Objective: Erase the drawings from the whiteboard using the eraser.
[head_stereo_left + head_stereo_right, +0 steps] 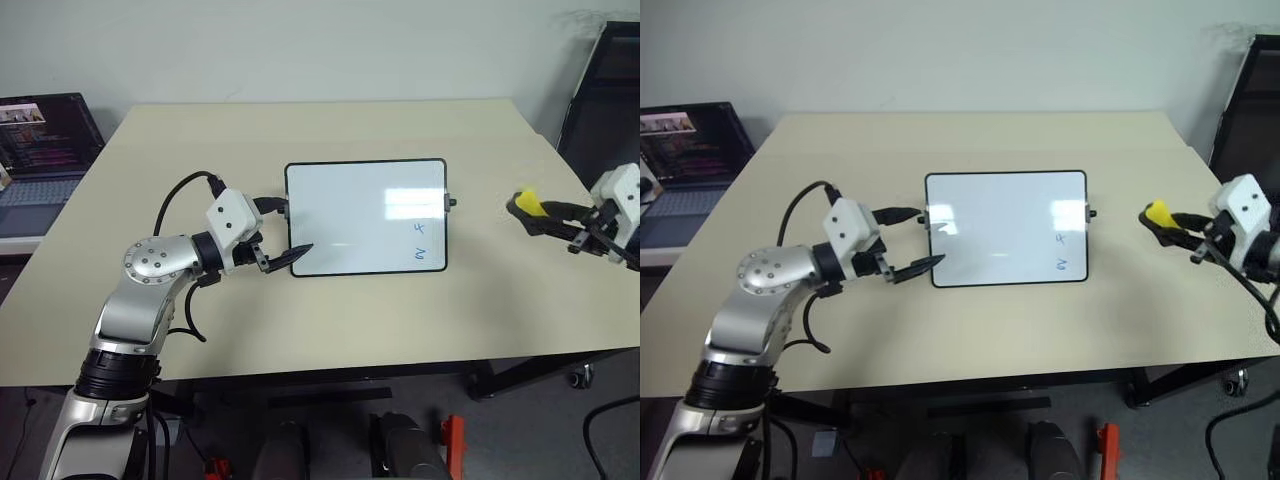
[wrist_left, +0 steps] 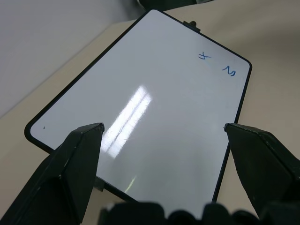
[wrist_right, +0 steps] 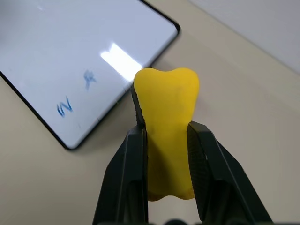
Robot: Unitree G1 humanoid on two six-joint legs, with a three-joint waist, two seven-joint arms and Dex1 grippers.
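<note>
The whiteboard (image 1: pixel 350 210) lies flat in the middle of the table, black-framed and glossy. The drawings are two small blue marks near its right edge: a cross-like squiggle (image 1: pixel 419 228) and a zigzag (image 1: pixel 420 254), seen too in the right wrist view (image 3: pixel 64 107). My left gripper (image 1: pixel 288 232) is open, its black fingers (image 2: pixel 79 159) spread along the board's left short side. Off to the board's right, above the table, my right gripper (image 1: pixel 522 207) is shut on the yellow eraser (image 3: pixel 166 108), which points toward the board.
The beige table (image 1: pixel 300 130) has bare surface all round the board. An open laptop (image 1: pixel 45 150) sits on a lower surface beyond the table's left edge. A black frame (image 1: pixel 605 90) stands at the back right.
</note>
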